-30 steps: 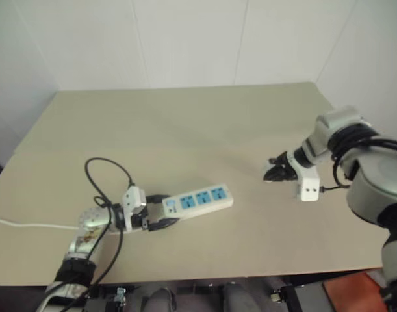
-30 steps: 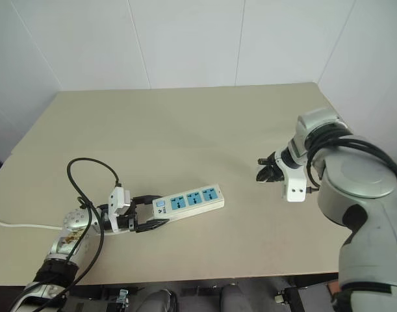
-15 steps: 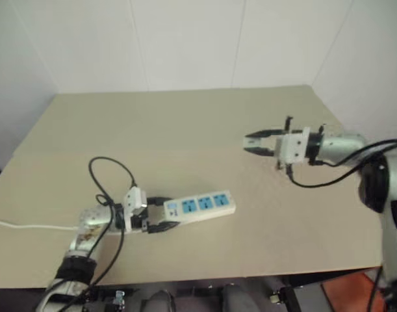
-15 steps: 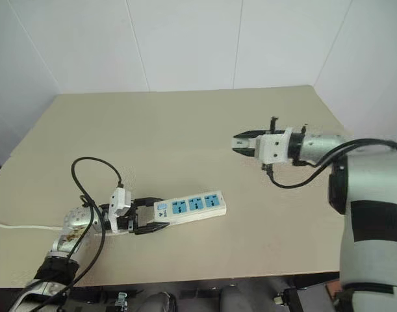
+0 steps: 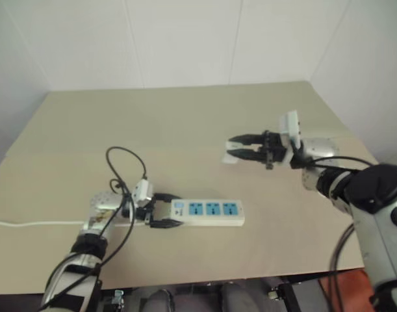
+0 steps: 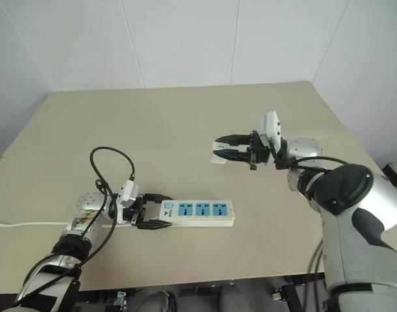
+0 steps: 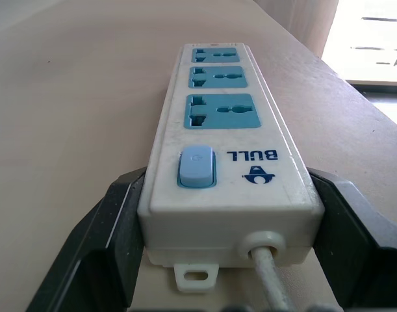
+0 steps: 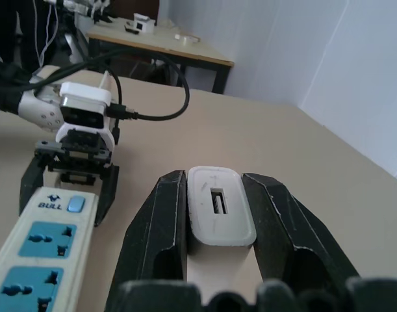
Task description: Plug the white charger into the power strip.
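The power strip (image 5: 211,212), a long white bar with three blue sockets, lies on the table near the front edge. My left gripper (image 5: 170,212) is shut on its switch end, and the black fingers (image 7: 104,227) press both sides beside the blue switch. To the right and above the table, my right gripper (image 6: 219,147) points left toward the middle. It is shut on the white charger (image 8: 219,211), which sits upright between the two fingers (image 8: 162,221). The charger hangs above and to the right of the strip, well apart from it.
A black cable (image 5: 123,166) loops over the table behind my left wrist. The strip's thin white cord (image 5: 29,224) runs off the table's left edge. White walls close the table's back and right sides. Another table (image 8: 166,45) stands in the background.
My right gripper has risen, swung left and rolled over with the charger in it. My left gripper has turned the strip so it now lies along the front edge.
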